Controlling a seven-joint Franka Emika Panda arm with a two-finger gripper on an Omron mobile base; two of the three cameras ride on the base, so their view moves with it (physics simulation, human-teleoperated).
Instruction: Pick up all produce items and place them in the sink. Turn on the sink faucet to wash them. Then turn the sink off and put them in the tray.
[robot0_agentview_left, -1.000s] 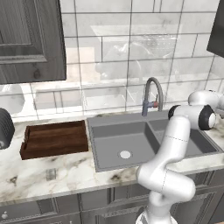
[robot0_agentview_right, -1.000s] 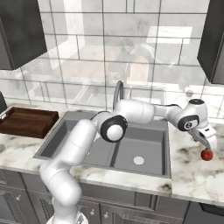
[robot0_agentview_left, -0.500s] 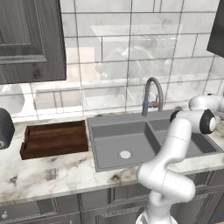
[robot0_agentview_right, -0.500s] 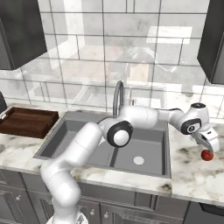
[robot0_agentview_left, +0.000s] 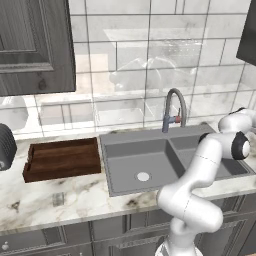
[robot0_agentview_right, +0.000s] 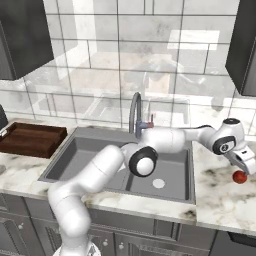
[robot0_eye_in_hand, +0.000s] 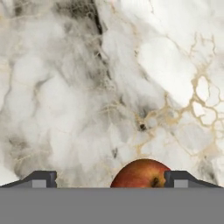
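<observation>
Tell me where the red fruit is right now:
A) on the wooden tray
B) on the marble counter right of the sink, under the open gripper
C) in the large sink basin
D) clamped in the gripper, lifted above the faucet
B: the red fruit sits on the marble counter right of the sink, with the gripper open just above it.

Glossy white rounded arm (robot0_agentview_right: 100, 170) segments, dark circular joint caps, grey-tipped pincer (robot0_eye_in_hand: 109, 179).

Red fruit (robot0_eye_in_hand: 142, 174) on marble counter (robot0_eye_in_hand: 87, 87), between spread claw (robot0_eye_in_hand: 111, 179) tips.
</observation>
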